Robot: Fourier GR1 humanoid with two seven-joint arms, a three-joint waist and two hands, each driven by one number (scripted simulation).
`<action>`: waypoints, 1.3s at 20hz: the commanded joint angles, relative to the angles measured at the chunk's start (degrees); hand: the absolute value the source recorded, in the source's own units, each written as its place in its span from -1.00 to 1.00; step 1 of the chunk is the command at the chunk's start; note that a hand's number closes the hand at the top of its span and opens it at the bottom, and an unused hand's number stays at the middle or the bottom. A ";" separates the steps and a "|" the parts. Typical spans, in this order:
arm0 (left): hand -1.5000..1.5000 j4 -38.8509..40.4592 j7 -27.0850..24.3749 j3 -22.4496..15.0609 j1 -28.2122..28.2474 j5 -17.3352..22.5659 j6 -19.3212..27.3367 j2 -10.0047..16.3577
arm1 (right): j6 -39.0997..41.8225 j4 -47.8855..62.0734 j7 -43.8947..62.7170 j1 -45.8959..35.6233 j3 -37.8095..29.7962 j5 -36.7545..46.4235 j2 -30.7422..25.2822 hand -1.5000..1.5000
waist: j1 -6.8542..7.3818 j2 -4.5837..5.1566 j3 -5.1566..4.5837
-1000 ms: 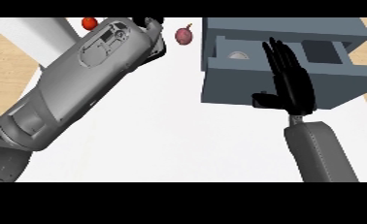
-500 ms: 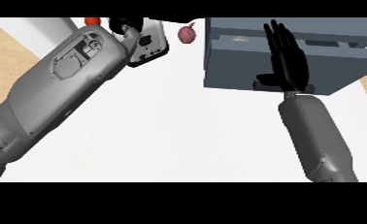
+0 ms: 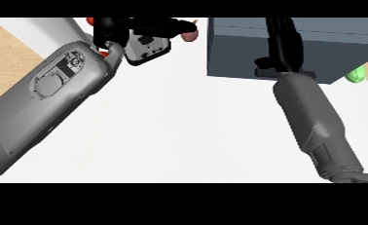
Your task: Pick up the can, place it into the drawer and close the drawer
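Observation:
The grey drawer unit [image 3: 237, 53] stands at the top right of the white counter [image 3: 187, 126], and its front looks flush and closed. My right hand [image 3: 285, 44] lies flat against that front, open, with straight fingers pointing up. The can shows nowhere in the head view. My left hand [image 3: 147, 26] is at the top left, closed around a white object, well away from the drawer.
A dark pink rounded item [image 3: 190, 35] lies between my left hand and the drawer unit. Small red things [image 3: 92, 21] peek out behind the left wrist. Something green [image 3: 357, 74] shows at the right edge. The counter's left edge borders wooden floor [image 3: 14, 58].
The drawer was open a second ago and now sits closed. My right hand has pushed forward with its front. The left forearm has shifted slightly down and left.

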 commanded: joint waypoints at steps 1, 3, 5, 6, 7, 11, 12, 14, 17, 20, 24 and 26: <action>-1.00 -3.13 -2.21 0.94 4.98 -0.34 -0.95 1.58 | -2.99 7.09 1.23 -6.23 -1.21 0.71 1.14 -1.00 | 1.27 0.98 0.34; -1.00 -5.73 -1.23 0.55 5.86 -0.95 -0.58 1.84 | -2.34 9.13 -0.08 -8.12 -1.69 0.20 0.31 -1.00 | 1.02 0.71 0.36; -1.00 -5.47 -0.64 0.21 5.68 -2.02 -0.21 1.62 | -2.77 11.60 1.03 -9.94 -1.54 1.31 0.59 -1.00 | 0.56 0.82 0.37; -1.00 -6.61 -2.43 0.20 9.30 -1.54 -0.56 2.27 | -2.83 11.69 1.12 -10.33 -2.71 0.60 -1.40 -1.00 | 1.75 1.14 0.36; -1.00 -7.28 -2.46 -1.20 9.17 -3.43 1.72 0.37 | -3.28 12.91 1.26 -10.83 -2.15 1.26 -0.09 -1.00 | 0.86 0.91 0.38; -1.00 -9.13 -2.89 1.39 12.21 -1.62 -1.79 3.79 | -2.61 14.55 3.35 -14.79 -2.86 1.25 0.40 -1.00 | 1.58 1.08 0.32; -1.00 -7.04 -5.55 1.47 13.02 -2.24 -1.61 1.91 | -2.13 15.26 1.80 -15.09 -3.07 0.99 -0.40 -1.00 | 1.12 1.55 0.33; -1.00 -11.73 -1.62 1.52 12.07 -1.87 -1.63 4.30 | -4.28 15.73 -0.59 -13.32 -4.23 -0.03 -1.85 -1.00 | 2.05 1.25 0.45; -1.00 -12.22 -1.50 0.63 13.09 -3.02 -0.52 3.45 | -2.00 16.84 -2.48 -14.89 -4.85 -0.92 -1.54 -1.00 | 1.94 1.26 0.48; -1.00 -11.14 -3.56 0.58 14.46 -3.93 0.37 1.78 | -1.98 15.48 -5.30 -16.02 -7.89 -4.71 -0.67 -1.00 | 1.23 1.40 0.52; -1.00 -11.03 -2.19 2.90 13.09 -2.43 -2.56 4.14 | 0.61 14.20 -9.86 -17.45 -12.53 -10.89 2.60 -1.00 | 0.80 1.20 0.57; -1.00 -11.45 -3.46 2.47 14.41 -2.98 -1.96 3.37 | -0.02 13.37 -12.43 -17.29 -14.76 -13.59 3.98 -1.00 | 1.37 1.42 0.60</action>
